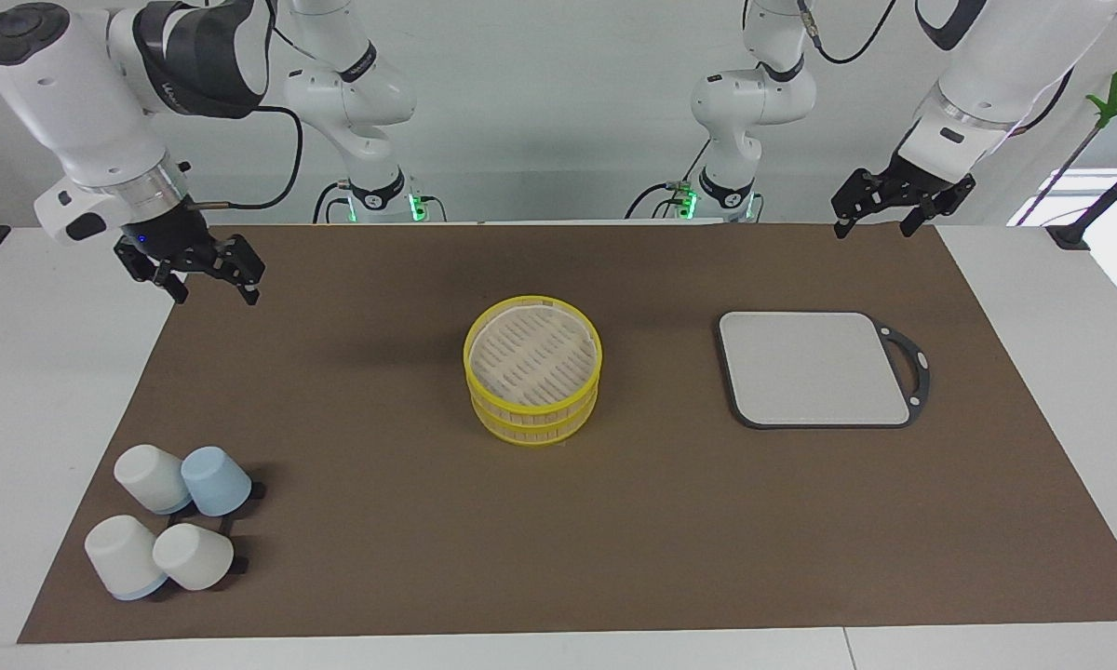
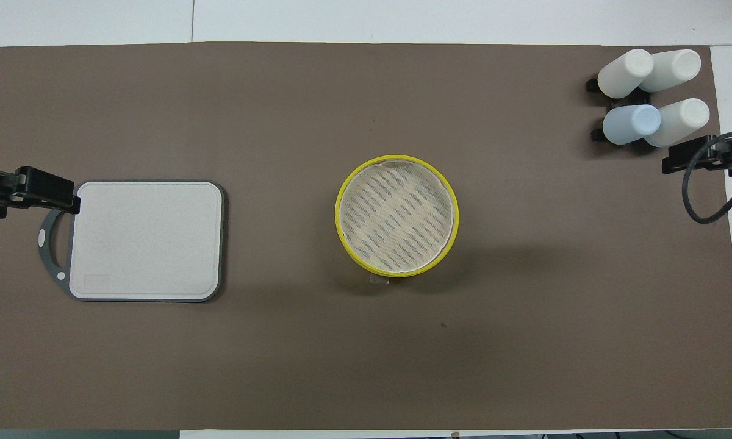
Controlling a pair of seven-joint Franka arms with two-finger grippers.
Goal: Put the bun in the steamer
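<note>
The steamer (image 1: 532,377), round and yellow-rimmed with two stacked tiers, stands in the middle of the brown mat; its slatted top is bare. It also shows in the overhead view (image 2: 397,216). No bun is in view anywhere. My left gripper (image 1: 875,231) is open and empty, raised over the mat's edge at the left arm's end; in the overhead view (image 2: 24,195) it lies over the board's handle. My right gripper (image 1: 217,298) is open and empty, raised over the mat's edge at the right arm's end (image 2: 707,160).
A grey rectangular board (image 1: 814,368) with a dark handle lies at the left arm's end, beside the steamer. Several upturned cups (image 1: 172,530), white and one pale blue, stand at the right arm's end, farther from the robots than the steamer.
</note>
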